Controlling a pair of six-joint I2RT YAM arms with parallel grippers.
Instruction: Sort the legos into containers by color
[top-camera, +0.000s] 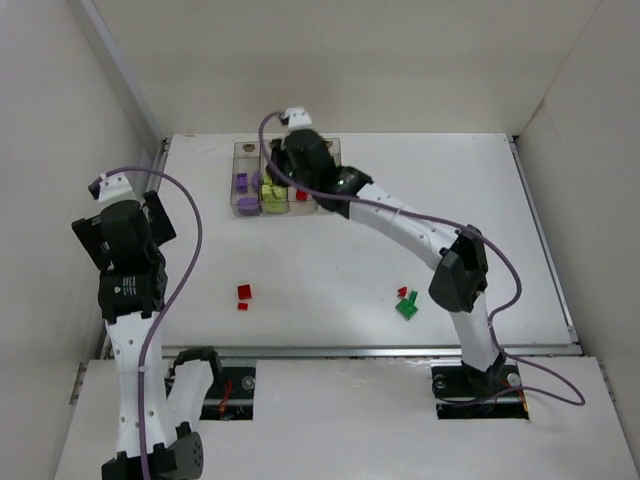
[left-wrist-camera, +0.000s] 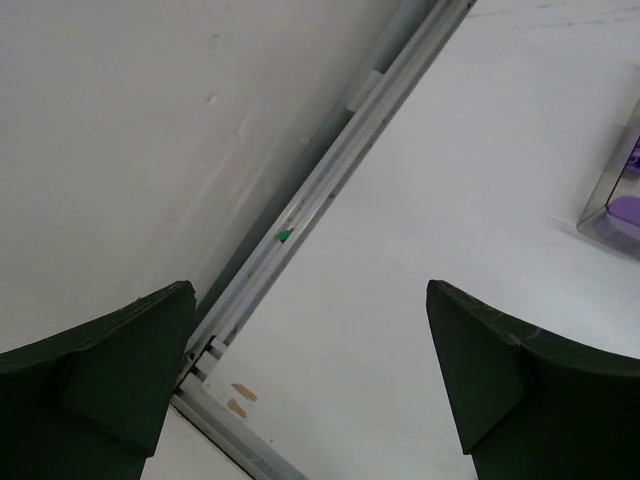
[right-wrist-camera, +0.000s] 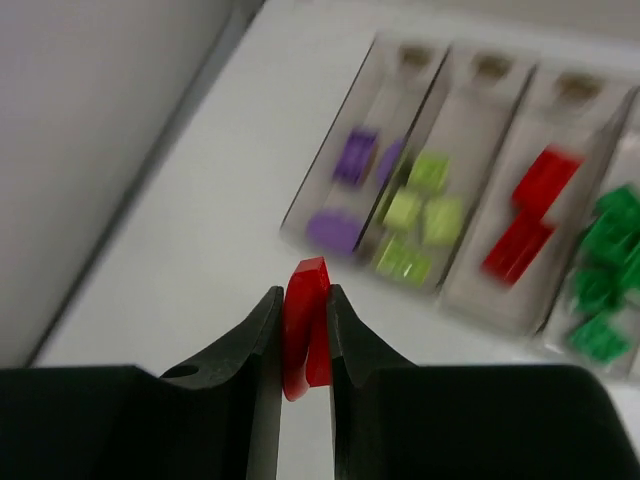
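Note:
My right gripper (right-wrist-camera: 303, 300) is shut on a red lego (right-wrist-camera: 306, 320), held on edge well above the table, over the containers (right-wrist-camera: 455, 110). The four clear bins hold, from left to right, purple legos (right-wrist-camera: 352, 160), yellow-green legos (right-wrist-camera: 420, 210), red legos (right-wrist-camera: 530, 215) and green legos (right-wrist-camera: 605, 270). In the top view the right gripper (top-camera: 290, 175) hovers over the containers (top-camera: 245, 150) at the back. Loose on the table are two red legos (top-camera: 245, 293), and a red one (top-camera: 403, 292) beside a green one (top-camera: 407, 308). My left gripper (top-camera: 120, 228) is open and empty (left-wrist-camera: 310, 290).
White walls enclose the table on the left, back and right. A metal rail (left-wrist-camera: 330, 190) runs along the left edge, with a small green speck (left-wrist-camera: 284, 236) in it. The containers' purple end (left-wrist-camera: 625, 205) shows at the right of the left wrist view.

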